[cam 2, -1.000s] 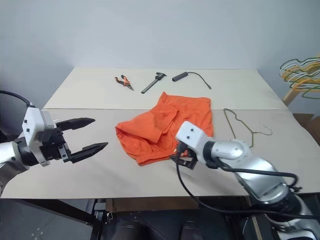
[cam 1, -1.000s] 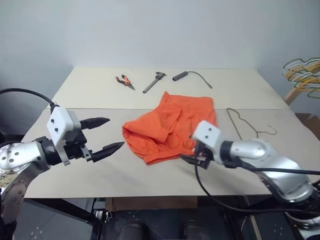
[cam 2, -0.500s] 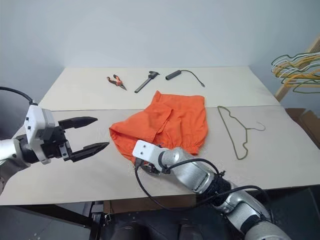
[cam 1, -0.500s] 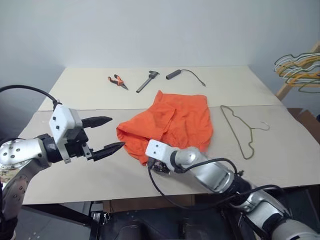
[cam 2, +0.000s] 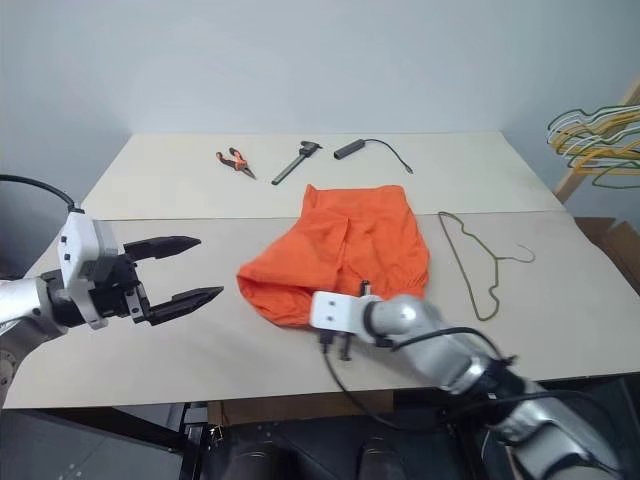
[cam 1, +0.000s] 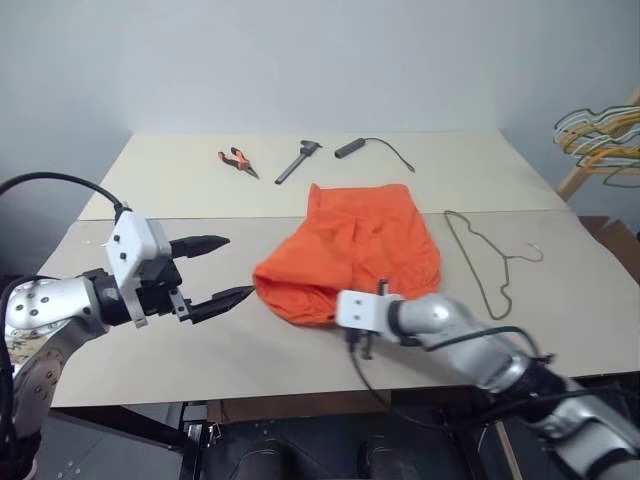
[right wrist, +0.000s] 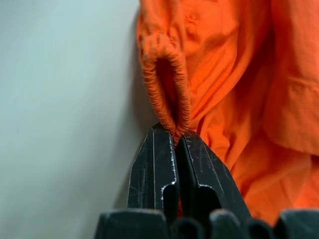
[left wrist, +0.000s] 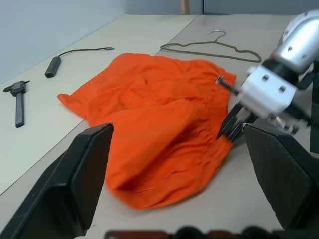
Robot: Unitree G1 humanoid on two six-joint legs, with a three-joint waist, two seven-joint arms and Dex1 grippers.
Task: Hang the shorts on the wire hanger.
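Right wrist view: we see our right gripper [right wrist: 175, 142] with its jaws pinched together on the gathered waistband of the shorts [right wrist: 234, 84], which loops up just ahead of the tips.
Why that hold: we judge the elastic edge is the firmest part of the cloth, so a pinch there should lift the garment and open the waist for the wire.
Shorts: a rumpled orange heap at the centre of the left eye frame, lying on the counter [cam 1: 200, 190], waistband toward the lower edge.
Left gripper [cam 1: 222, 268]: at the lower left of that frame, off the counter's surface, jaws spread wide and holding nothing, pointed toward the shorts; we read it as waiting to take a second corner.
Wire hanger [cam 1: 478, 255]: flat on the counter at centre right, just beside the shorts, not touching them, hook toward the right edge.
Upper centre: pliers [cam 1: 238, 160], a dark tool [cam 1: 296, 161] and a black cable [cam 1: 372, 150], well apart from our work.
Upper right: bunched coloured hangers [cam 1: 598, 135] off the counter.
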